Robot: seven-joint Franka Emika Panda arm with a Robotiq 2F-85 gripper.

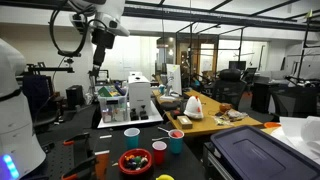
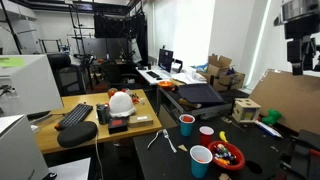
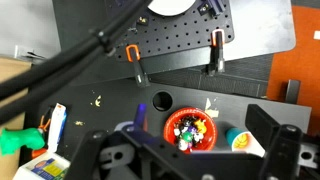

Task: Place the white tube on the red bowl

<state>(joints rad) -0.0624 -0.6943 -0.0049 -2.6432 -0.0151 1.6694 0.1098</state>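
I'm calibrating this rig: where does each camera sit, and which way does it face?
An exterior view: at the edge of the black table, facing the red bowl; arm and gripper upper left.
An exterior view: another side, facing a wooden desk; gripper top right.
Wrist view: high up, facing straight down; open gripper fingers along the bottom.
Shared: all three show the red bowl.

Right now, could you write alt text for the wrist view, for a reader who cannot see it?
Seen from above, a red bowl of colourful pieces sits on a dark table, framed by the gripper's spread fingers. A slim white tube lies apart at the left, and a teal cup stands beside the bowl.
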